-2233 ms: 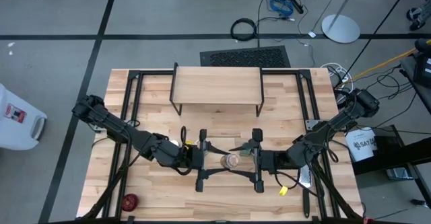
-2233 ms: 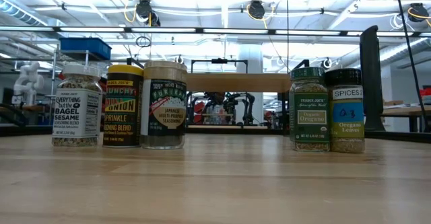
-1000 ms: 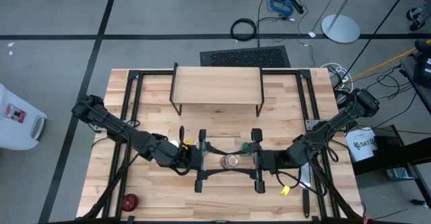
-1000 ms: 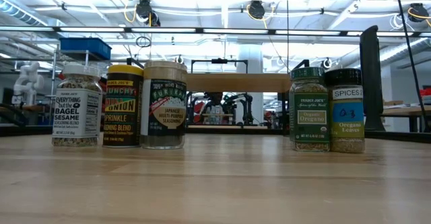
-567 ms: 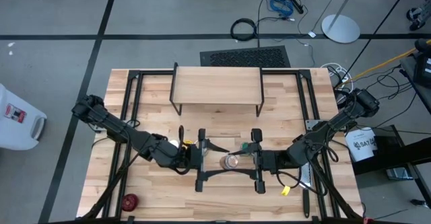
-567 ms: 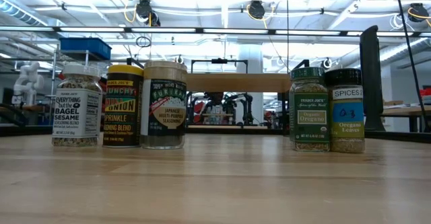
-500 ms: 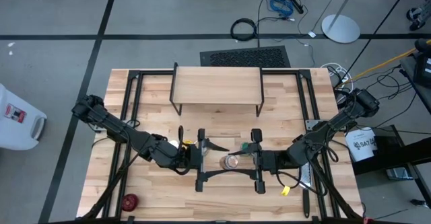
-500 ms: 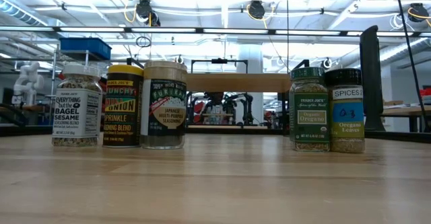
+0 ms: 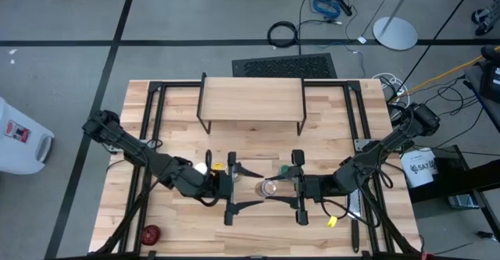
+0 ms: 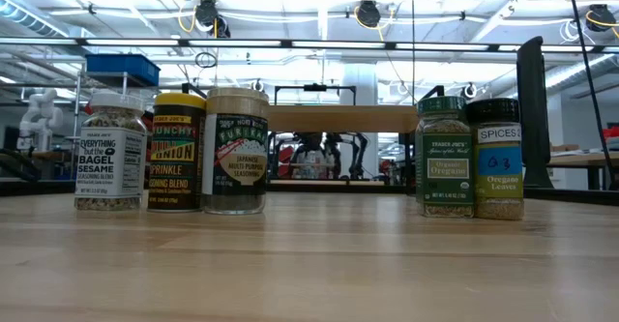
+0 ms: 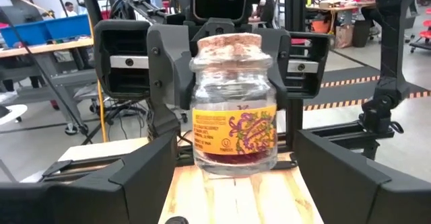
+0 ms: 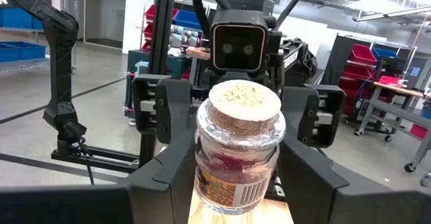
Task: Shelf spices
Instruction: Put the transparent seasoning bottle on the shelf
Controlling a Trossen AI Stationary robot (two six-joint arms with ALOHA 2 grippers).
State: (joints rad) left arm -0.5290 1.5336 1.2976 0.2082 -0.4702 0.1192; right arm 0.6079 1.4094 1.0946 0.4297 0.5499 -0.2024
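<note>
Around the middle of the wooden table [image 10: 309,264], seen from the low view, five spice jars stand upright in a row. A white-capped everything-bagel sesame jar [image 10: 111,153], a yellow crunchy onion jar [image 10: 177,153] and a tan-lidded furikake jar [image 10: 236,151] sit close together on one side. Well apart from them stand a green-lidded organic oregano jar [image 10: 445,156] and, just beside it, a dark-lidded oregano leaves jar [image 10: 499,158]. No gripper is near these five.

High above the table, both arms reach toward each other, meeting at a sixth jar: a cork-stoppered glass jar [image 11: 234,116] with a yellow label and red contents. It stands upright between the two grippers. The right gripper [image 12: 236,177] is clamped on it, its fingers [image 12: 168,177] pressed against the glass on both sides. The left gripper [image 9: 251,188] faces the jar from the opposite side with its jaws spread wide; the jar sits in the gap between the left fingers, with clear space on each side and no contact.

A small red round object [image 9: 150,233] lies near the table's front left corner, away from both arms.

Beyond the grippers, toward the far side of the table, stands the shelf [image 9: 251,100], its light wood top bare, well apart from the held jar.
</note>
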